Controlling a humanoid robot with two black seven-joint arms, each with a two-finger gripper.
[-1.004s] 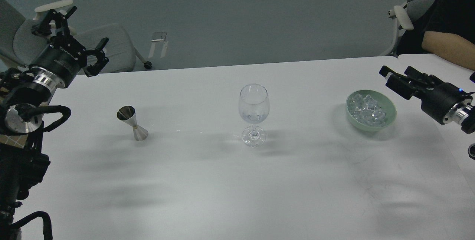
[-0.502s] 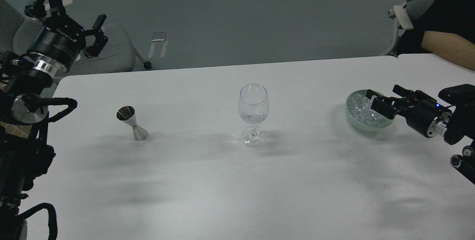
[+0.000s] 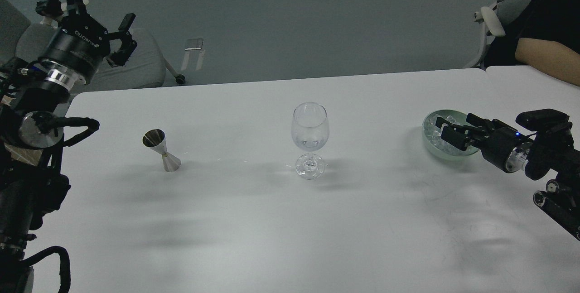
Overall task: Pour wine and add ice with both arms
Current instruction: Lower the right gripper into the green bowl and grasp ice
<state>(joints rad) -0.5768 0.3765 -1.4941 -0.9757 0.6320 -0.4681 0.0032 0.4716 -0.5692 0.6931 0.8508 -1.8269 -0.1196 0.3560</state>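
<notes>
The right claw (image 3: 446, 131) — fingers apart over the ice (image 3: 436, 131) in the green bowl (image 3: 428, 142) — should settle around one cube before pinching gently; the left claw (image 3: 93, 21) hangs spread and empty.

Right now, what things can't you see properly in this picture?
Head view only:
- The ice in the green bowl: mostly hidden by the right gripper, so whether a cube is grabbed can't be told.
- The wine glass: liquid inside is too faint to judge.
- The jigger: its inside is dark.
- The person's forearm: cut off by the right edge.
</notes>
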